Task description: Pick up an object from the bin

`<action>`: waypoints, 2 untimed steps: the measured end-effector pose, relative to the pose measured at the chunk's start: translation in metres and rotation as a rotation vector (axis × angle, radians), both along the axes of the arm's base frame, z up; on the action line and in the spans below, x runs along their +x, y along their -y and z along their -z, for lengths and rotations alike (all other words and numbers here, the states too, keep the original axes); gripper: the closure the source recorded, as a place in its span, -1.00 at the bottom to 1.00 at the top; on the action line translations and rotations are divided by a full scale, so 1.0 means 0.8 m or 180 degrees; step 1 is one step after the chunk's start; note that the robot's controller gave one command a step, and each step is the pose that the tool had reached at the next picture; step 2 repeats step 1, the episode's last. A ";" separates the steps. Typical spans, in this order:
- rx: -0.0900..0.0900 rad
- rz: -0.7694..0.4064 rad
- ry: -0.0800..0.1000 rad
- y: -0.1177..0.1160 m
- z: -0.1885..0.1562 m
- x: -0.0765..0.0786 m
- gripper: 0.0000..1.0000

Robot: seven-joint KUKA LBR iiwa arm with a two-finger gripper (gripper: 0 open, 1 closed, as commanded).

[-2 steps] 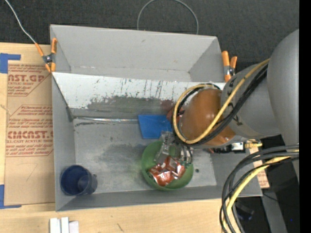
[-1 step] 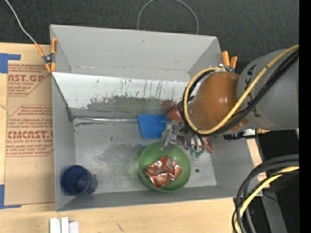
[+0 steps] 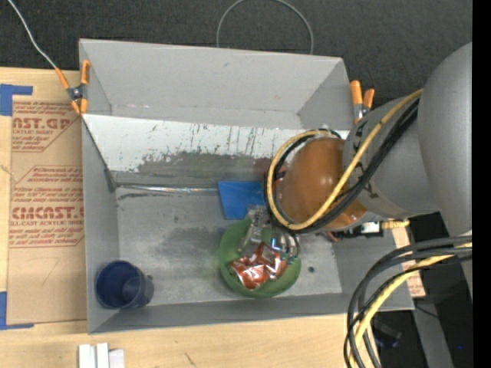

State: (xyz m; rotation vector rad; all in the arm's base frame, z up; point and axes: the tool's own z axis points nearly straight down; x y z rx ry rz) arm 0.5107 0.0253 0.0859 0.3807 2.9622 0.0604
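My gripper (image 3: 265, 245) reaches down over a green round dish-like thing (image 3: 232, 261) near the bin's front edge, right of the middle. A crumpled red and silver wrapper (image 3: 252, 271) lies in that dish, right under the fingers. Whether the fingers touch or hold it is hidden by the gripper body. A flat blue square piece (image 3: 238, 197) lies just behind the dish, partly covered by the arm's orange cover.
A dark blue cup (image 3: 121, 285) stands upright in the bin's front left corner. The arm with its orange cover and cables comes in over the bin's right wall.
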 end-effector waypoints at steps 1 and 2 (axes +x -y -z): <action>0.0005 0.0057 0.0078 -0.003 0.032 -0.001 1.00; 0.0005 0.0057 0.0078 -0.003 0.032 -0.001 1.00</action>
